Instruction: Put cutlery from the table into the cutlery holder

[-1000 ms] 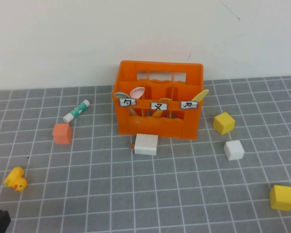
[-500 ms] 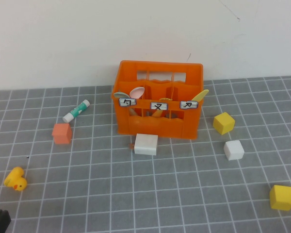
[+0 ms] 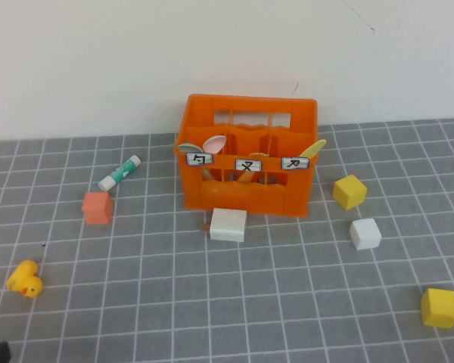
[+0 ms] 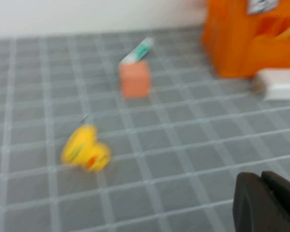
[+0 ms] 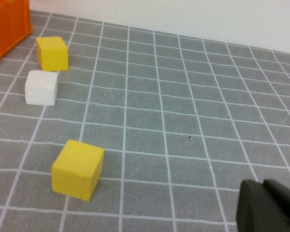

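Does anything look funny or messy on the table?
Mostly tidy. All the cutlery sits in the orange cutlery holder, though the pieces lean crookedly. A white block lies right against the holder's front. The left gripper and right gripper are shut and empty, well above the table.

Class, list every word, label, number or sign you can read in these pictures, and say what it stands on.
Three white labels on the front of the cutlery holder: each bears a black mark, too small to read.
White-and-green tube: any print is too small to read.
No other text shows.
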You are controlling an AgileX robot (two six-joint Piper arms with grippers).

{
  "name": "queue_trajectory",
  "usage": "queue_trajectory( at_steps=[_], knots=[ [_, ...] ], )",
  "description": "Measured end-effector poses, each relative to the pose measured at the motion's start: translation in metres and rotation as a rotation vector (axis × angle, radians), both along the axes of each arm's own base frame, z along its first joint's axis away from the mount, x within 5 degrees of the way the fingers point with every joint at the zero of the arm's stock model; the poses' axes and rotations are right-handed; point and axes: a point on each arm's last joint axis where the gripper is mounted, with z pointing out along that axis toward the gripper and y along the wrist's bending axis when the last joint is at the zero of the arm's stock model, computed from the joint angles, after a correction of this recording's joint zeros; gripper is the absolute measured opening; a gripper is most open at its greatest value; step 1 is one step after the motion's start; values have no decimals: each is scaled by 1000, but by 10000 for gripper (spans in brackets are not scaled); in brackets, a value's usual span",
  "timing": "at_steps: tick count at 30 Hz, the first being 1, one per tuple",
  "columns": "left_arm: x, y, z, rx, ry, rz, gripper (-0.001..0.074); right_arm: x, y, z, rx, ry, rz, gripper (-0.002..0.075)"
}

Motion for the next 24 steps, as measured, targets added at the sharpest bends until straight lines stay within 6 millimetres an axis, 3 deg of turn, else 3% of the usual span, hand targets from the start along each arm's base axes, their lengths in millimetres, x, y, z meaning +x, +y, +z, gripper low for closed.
queue_trajectory(
  at_steps=[6, 11, 24],
  knots=[
    [-2, 11, -25, 62, -57, 162, -1, 0, 0, 0, 0, 0, 0, -1],
    [-6, 16, -22, 78, -151, 236, -1, 0, 0, 0, 0, -1, 0, -1],
    [-8, 14, -30, 84, -60, 196, -1, 0, 0, 0, -1, 0, 0, -1]
  ],
)
